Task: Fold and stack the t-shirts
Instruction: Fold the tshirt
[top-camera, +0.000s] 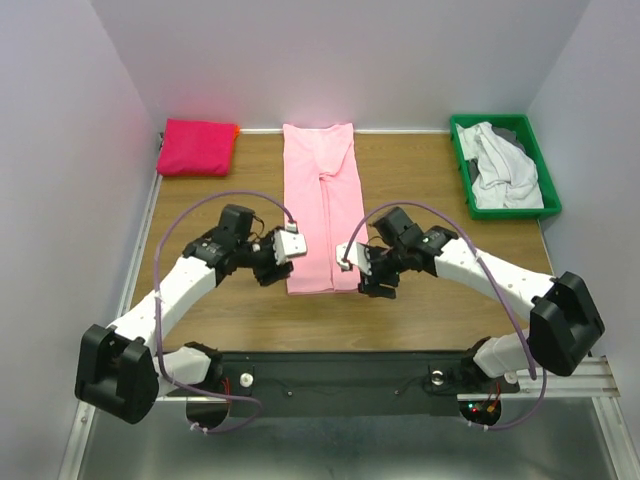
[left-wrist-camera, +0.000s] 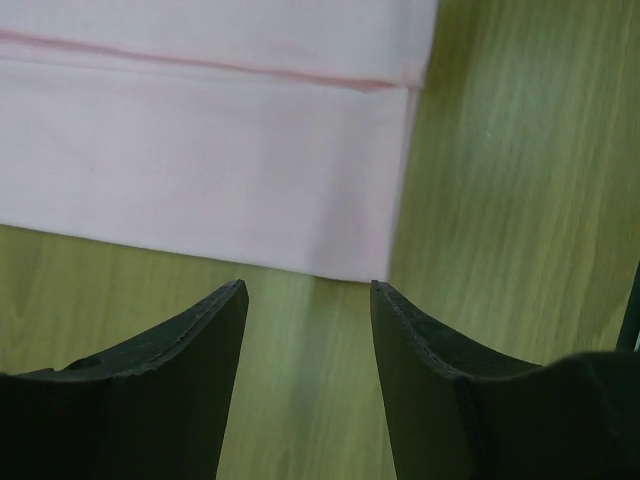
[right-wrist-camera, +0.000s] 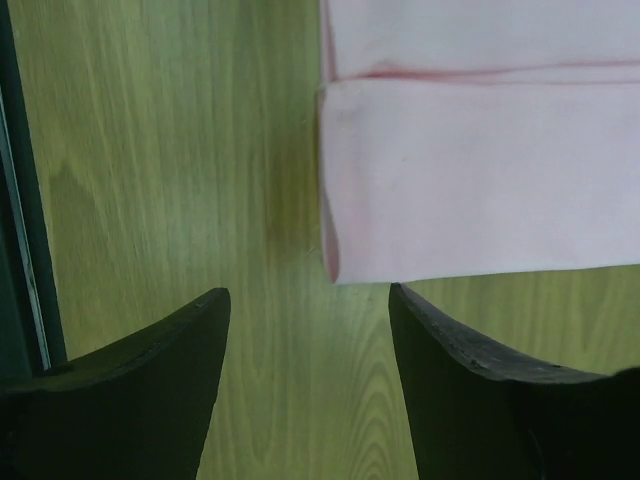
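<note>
Light pink t-shirt (top-camera: 320, 200), Sam: where does it lie?

On the middle of the desk (top-camera: 400, 170), Jo, folded to a long narrow strip. Its long axis runs from the far edge toward the near edge. The far end reaches the far edge, and the near end stops short of the near edge with bare wood before it.

Any room at the sides?

Bare wood along both long sides. The hot pink t-shirt (top-camera: 197, 147) lies folded in the far left corner, well apart from the strip. A green bin (top-camera: 515, 213) in the far right corner holds a crumpled white t-shirt (top-camera: 500, 170) with some grey cloth behind it.

And the arms?

The left gripper (left-wrist-camera: 308, 288) is at the strip's near left corner and the right gripper (right-wrist-camera: 310, 293) at its near right corner. Both have their jaws parted with only wood between them, the tips just short of the cloth.

What do the wrist cameras add?

Each shows its corner close up: a layered edge and a thin darker pink line across the cloth. Only the overhead view shows the strip's full length, the bin and the hot pink t-shirt.
</note>
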